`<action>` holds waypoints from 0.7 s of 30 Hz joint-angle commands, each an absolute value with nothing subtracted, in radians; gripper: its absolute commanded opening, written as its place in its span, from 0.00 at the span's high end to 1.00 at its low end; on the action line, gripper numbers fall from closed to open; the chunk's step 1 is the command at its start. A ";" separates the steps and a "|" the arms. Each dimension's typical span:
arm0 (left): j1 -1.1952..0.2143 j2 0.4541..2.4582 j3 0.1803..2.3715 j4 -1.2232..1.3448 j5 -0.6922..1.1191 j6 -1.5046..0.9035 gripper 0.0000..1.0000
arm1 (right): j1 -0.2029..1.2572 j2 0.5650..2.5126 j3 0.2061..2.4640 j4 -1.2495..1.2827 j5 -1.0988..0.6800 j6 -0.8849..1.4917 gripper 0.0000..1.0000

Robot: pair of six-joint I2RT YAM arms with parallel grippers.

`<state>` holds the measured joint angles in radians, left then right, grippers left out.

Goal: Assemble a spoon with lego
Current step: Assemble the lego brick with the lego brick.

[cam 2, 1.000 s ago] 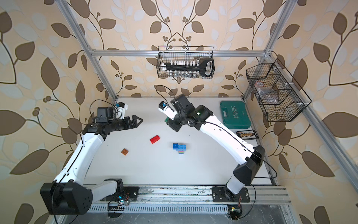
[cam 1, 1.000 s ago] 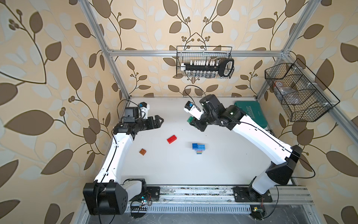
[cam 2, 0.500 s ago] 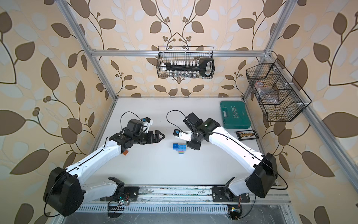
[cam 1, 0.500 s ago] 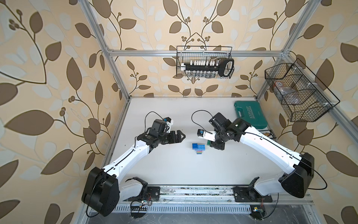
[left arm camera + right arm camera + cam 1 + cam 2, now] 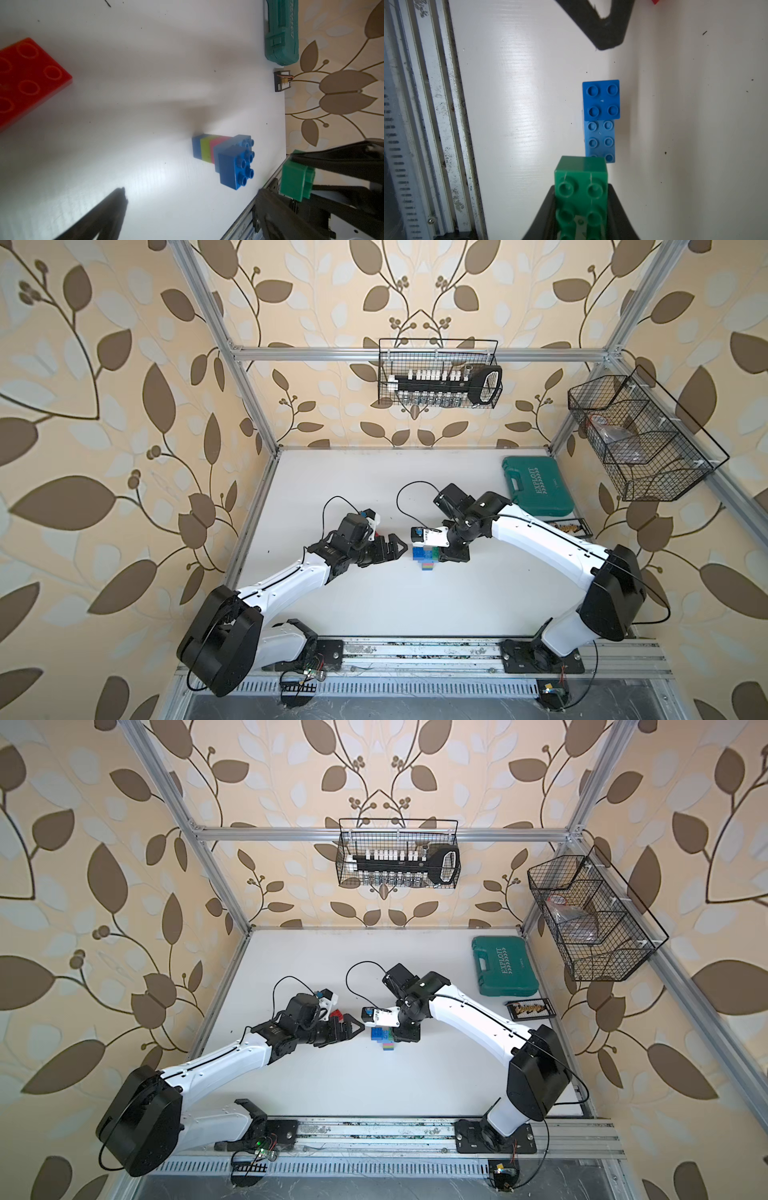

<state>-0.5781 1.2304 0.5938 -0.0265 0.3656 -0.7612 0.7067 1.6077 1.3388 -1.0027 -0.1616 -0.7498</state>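
The partly built spoon [image 5: 423, 559] [image 5: 384, 1039] stands upright mid-table: a blue, lime and pink stem [image 5: 204, 150] under a long light-blue brick [image 5: 601, 139], with a dark blue brick [image 5: 601, 99] on one end. My right gripper [image 5: 581, 188] [image 5: 448, 552] is shut on a green lego brick [image 5: 581, 185] [image 5: 295, 180], which hangs over the light-blue brick's other end; contact cannot be told. My left gripper [image 5: 395, 549] [image 5: 192, 190] is open and empty, just left of the build. A red brick [image 5: 27, 79] [image 5: 337, 1015] lies beside the left wrist.
A teal tool case [image 5: 536, 485] [image 5: 505, 965] lies at the back right, with a small black tray [image 5: 567, 526] in front of it. Wire baskets [image 5: 440, 373] hang on the back and right walls. An aluminium rail [image 5: 425, 124] runs along the table's front edge.
Both arms have swung in from the back to the table's middle. The right gripper has brought the green brick down beside the build. The left gripper has passed the red brick and is still moving near the build.
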 commanded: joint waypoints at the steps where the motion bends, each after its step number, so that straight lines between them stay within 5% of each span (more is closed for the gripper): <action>1: -0.591 1.209 0.553 0.096 0.360 -0.808 0.01 | 0.710 1.630 1.378 -0.999 -0.196 -0.801 1.00; 21: -0.597 1.276 0.536 0.163 0.410 -0.825 0.01 | 0.710 1.727 1.433 -0.983 -0.206 -0.779 1.00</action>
<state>-0.5846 1.2686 0.5365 0.1268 0.3817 -0.8143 0.7067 1.7069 1.3964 -0.9741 -0.1776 -0.7975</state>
